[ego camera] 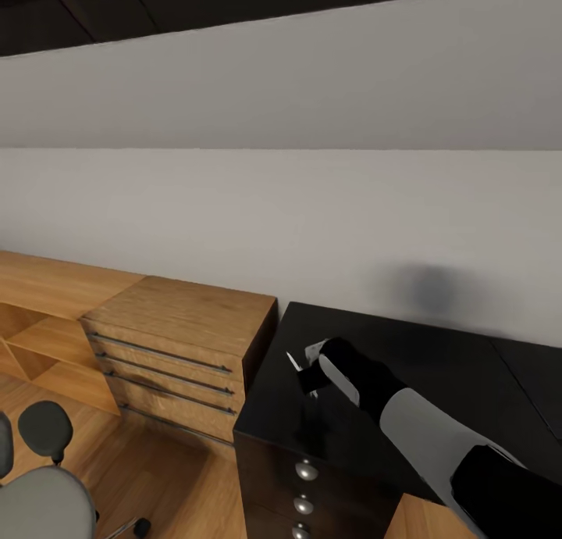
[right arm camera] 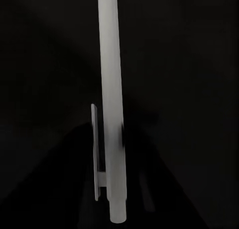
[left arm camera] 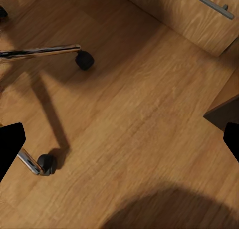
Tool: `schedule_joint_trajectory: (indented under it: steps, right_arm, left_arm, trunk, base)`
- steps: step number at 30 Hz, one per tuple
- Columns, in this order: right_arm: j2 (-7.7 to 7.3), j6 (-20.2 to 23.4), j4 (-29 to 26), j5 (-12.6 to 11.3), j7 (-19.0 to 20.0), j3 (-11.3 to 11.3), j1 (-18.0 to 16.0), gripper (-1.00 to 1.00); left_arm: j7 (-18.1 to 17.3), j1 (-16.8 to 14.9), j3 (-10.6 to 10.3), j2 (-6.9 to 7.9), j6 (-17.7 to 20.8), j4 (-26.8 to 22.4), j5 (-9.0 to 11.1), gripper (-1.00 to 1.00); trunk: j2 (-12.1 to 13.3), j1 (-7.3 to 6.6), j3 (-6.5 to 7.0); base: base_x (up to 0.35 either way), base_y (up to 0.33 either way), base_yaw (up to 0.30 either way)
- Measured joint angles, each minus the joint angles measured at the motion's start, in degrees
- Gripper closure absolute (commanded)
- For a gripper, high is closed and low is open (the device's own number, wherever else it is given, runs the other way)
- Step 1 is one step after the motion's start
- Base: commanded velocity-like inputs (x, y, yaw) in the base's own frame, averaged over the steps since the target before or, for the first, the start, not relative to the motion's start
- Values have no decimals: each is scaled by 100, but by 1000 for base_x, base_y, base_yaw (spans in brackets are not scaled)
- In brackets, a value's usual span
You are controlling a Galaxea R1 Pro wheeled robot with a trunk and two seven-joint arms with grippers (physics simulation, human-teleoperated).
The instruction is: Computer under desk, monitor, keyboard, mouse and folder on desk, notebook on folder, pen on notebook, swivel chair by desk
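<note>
Reaching over the desk corner with the pen at the right gripper

Judging from the head view, the right gripper [ego camera: 306,371] sits low over the black top of the desk [ego camera: 437,351], close to the corner that butts against the light wooden drawer unit [ego camera: 176,340]. A thin white sliver, the pen [ego camera: 293,361], pokes out just beyond the fingertips on the side toward that wooden unit. In the right wrist view the pen [right arm camera: 110,104] runs as one long pale shaft straight along the line of the fingers, its clip end nearest the camera and its far end pointing away from the wrist, all against the dark desk surface. It looks pinched in the jaws, but the fingers themselves are lost in the dark, so I cannot tell for certain whether they are pressed on it or slack around it.

The left gripper [left arm camera: 119,144] hangs well away from the pen, its two fingertips spread wide at the edges of its own view, with bare wooden floor [left arm camera: 134,114] beneath and the chrome legs and casters of the swivel chair [left arm camera: 45,162] beside it.

So the right arm is the nearer one by far. The coming move probably turns on the pen's long axis: it lies in line with the fingers, so lowering it flat would call for tipping the wrist.
</note>
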Motion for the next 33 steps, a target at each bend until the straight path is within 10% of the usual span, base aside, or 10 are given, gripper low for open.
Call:
schedule_joint_trajectory:
  steps: [8, 22, 33]
  right_arm:
    - [-63, -193, 26, -14, -13, -706, 11, 100]
    - [-225, -1207, -3, -33, -49, -838, 244, 100]
    - [-266, -916, -45, -51, -94, -915, 263, 100]
  left_arm:
    - [-2, 0, -5, -36, 7, 47, -7, -100]
    - [-46, -1, -18, -116, 1, 69, -21, -100]
    - [-47, 0, -25, -140, -1, 70, -24, -100]
  trunk:
    - [321, -176, 141]
    - [883, -483, 381]
    - [1324, -725, 578]
  base:
    - [0, 0, -5]
    - [0, 0, -216]
    - [0, 0, -259]
